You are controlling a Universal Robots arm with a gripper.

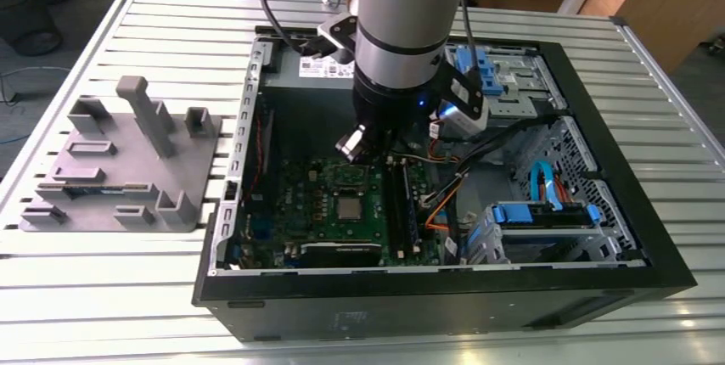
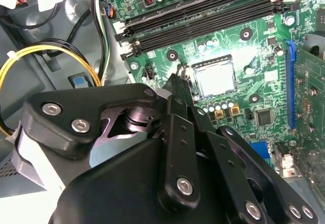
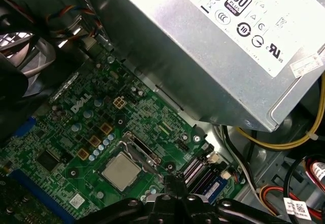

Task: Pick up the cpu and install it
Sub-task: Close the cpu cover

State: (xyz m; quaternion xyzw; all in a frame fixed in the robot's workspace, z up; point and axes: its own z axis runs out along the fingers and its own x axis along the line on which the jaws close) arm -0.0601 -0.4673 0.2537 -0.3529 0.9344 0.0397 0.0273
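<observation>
The slatted bench point(image 1: 148, 297) carries an open computer case point(image 1: 634, 238) with a grey tray point(image 1: 114, 170) at its nine o'clock. Inside the case lies the green motherboard point(image 1: 340, 212). The cpu point(image 1: 348, 207) sits in the socket at the board's centre, below the tool point(image 2: 175, 82); the tool is clenched, with nothing in it.

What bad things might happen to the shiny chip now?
The cpu already sits in its socket on the green motherboard. The tool hangs close above, so a drop could scrape it. Yellow cables beside the arm might snag.
</observation>
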